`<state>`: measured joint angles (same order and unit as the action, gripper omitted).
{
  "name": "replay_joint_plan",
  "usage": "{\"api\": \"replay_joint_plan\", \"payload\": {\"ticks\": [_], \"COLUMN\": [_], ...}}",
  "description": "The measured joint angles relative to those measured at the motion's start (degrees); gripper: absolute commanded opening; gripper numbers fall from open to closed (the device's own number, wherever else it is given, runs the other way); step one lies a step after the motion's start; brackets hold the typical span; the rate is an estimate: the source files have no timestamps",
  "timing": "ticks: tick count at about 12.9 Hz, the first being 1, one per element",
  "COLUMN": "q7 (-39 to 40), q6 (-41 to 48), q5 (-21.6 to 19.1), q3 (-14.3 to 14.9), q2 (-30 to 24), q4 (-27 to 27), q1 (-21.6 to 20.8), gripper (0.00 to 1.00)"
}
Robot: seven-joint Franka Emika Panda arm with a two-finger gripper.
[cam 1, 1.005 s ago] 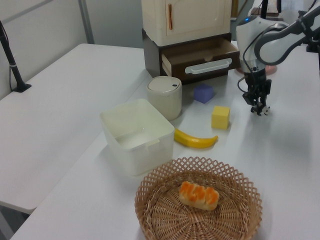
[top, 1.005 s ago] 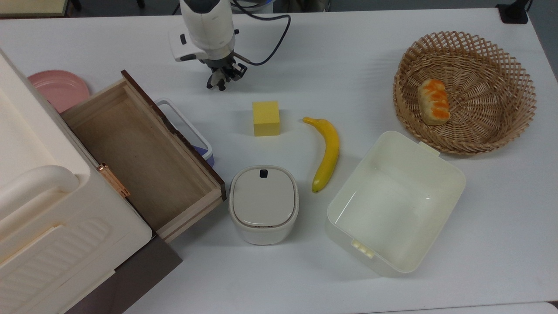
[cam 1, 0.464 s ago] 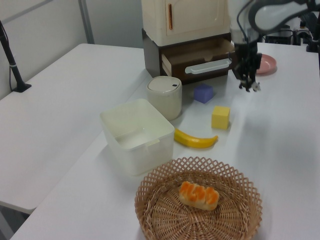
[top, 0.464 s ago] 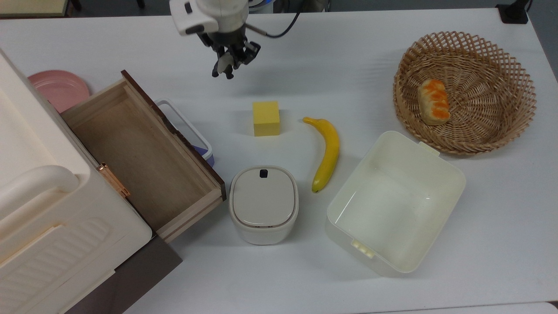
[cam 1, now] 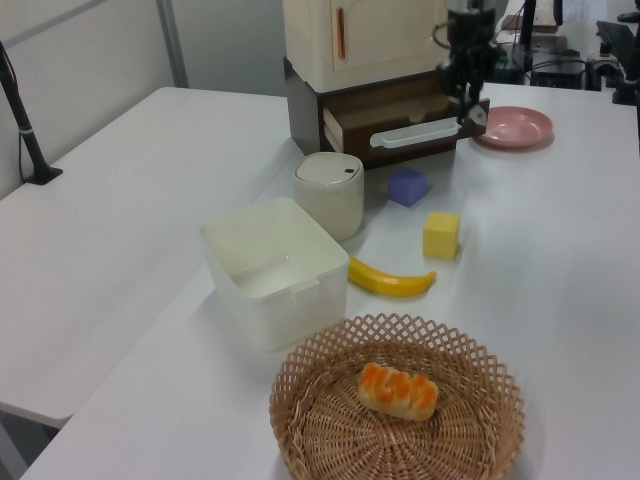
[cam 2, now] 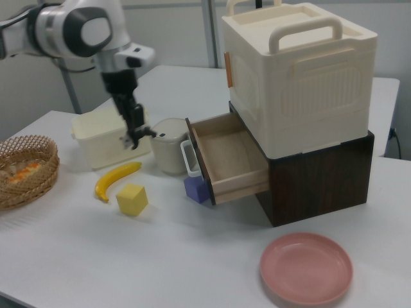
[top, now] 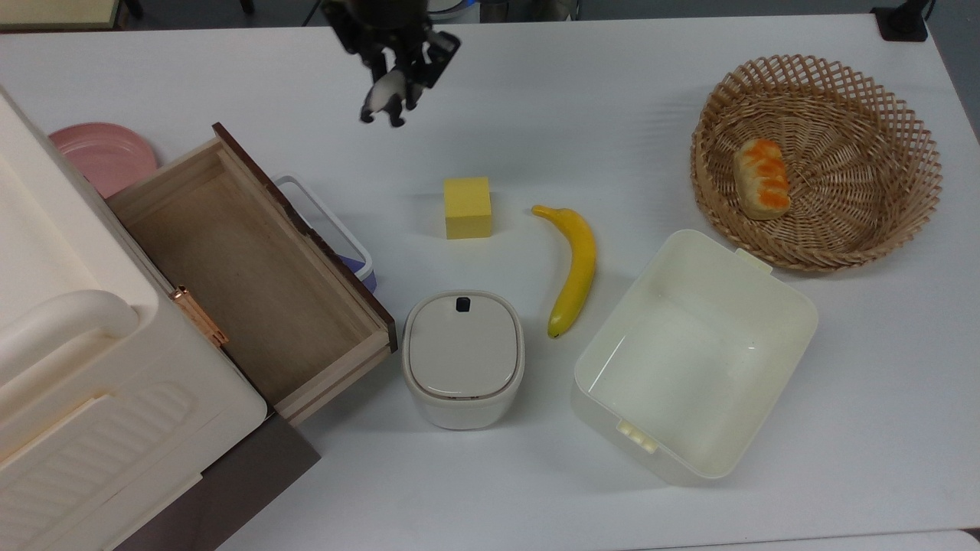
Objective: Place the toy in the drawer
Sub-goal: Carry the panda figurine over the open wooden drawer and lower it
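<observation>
Lifted higher, black two-finger end effector point(top: 394, 86) pinches tiny black-and-white panda toy point(top: 380, 98); loose grip risks dropping it short of light-wood drawer point(top: 253, 279).

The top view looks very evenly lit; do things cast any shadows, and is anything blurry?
In the top view shadows are soft and faint: a pale one beside the yellow foam cube and a grey one around the cream lidded box. The claw holding the tiny black-and-white panda toy looks slightly smeared. In the left view, the claw is dark against the background.

No legible text anywhere.
</observation>
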<state>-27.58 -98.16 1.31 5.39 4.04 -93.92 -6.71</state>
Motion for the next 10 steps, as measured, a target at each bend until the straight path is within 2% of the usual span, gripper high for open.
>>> {"api": "replay_joint_plan", "payload": {"ticks": [2, 4, 7, 10], "q7": [0.04, 0.08, -0.09, -1.26], "q6": [-0.02, -2.15, -9.44, -14.35], "q5": [-2.40, -3.15, -6.72, -7.64], "q3": [0.37, 0.60, 0.80, 0.87], "q2": [6.29, 11.31, 14.09, 17.68], "q4": [8.88, 14.58, 16.02, 16.02], "q1": [4.55, 8.30, 12.52, 15.00], "gripper": [0.16, 0.17, 0.18, 0.18]}}
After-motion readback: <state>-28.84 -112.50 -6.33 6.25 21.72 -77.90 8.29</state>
